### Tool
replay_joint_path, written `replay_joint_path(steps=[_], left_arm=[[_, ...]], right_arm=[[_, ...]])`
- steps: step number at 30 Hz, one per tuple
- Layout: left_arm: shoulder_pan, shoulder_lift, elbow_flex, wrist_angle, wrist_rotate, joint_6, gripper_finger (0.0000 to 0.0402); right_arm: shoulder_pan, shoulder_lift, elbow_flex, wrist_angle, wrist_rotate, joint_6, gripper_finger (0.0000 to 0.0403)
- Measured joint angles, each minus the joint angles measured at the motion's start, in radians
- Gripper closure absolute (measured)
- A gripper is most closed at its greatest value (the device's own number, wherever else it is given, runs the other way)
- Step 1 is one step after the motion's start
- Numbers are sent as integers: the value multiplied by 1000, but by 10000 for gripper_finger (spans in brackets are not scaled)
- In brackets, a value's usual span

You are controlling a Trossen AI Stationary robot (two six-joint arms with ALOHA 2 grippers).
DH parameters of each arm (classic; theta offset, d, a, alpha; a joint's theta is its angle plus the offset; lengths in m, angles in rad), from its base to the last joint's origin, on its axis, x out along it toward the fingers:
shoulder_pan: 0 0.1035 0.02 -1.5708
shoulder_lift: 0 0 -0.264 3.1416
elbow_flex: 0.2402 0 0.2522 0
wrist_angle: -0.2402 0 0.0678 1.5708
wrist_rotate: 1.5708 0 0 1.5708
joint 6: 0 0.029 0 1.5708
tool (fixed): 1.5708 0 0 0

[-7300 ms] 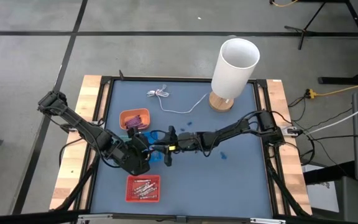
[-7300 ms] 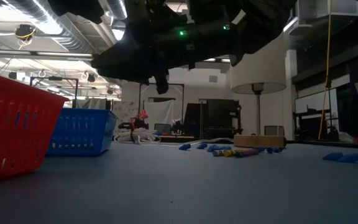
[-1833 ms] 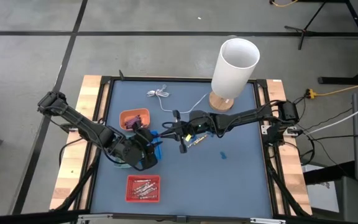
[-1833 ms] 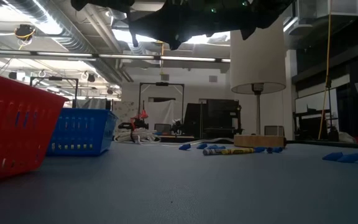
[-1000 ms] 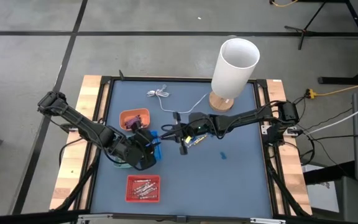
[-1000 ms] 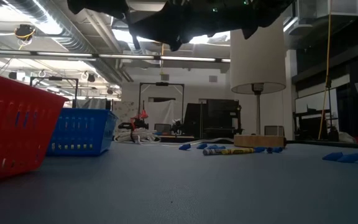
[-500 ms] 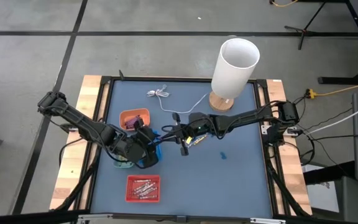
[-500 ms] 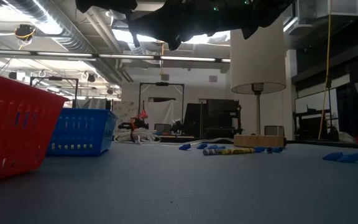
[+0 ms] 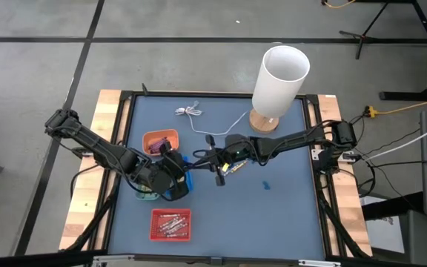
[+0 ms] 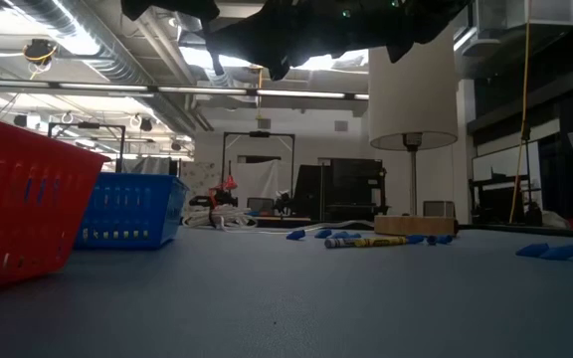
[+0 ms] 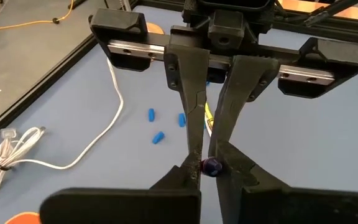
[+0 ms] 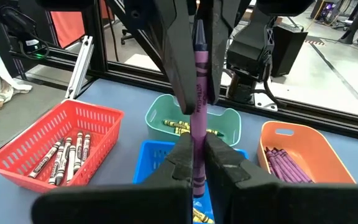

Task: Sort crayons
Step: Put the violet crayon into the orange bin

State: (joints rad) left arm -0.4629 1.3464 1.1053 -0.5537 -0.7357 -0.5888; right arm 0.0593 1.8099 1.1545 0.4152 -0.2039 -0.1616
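Crayon (image 12: pixel 198 106) seemingly clamped between both pincers.

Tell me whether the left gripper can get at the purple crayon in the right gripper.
Yes, it seems so: the left gripper is shut on the purple crayon, opposite the right gripper, which also clamps it. Nothing sits between them.

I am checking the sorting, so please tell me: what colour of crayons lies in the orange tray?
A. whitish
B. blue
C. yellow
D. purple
D: the right wrist view shows purple crayons lying in the orange tray, while the yellow ones sit in the green tray.
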Motion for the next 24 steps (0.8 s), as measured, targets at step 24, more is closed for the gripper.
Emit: replay_joint_path(steps=[24], left_arm=[[206, -14, 1, -360, 149, -37, 390]], right_arm=[[-1, 0, 1, -341, 73, 0, 252]])
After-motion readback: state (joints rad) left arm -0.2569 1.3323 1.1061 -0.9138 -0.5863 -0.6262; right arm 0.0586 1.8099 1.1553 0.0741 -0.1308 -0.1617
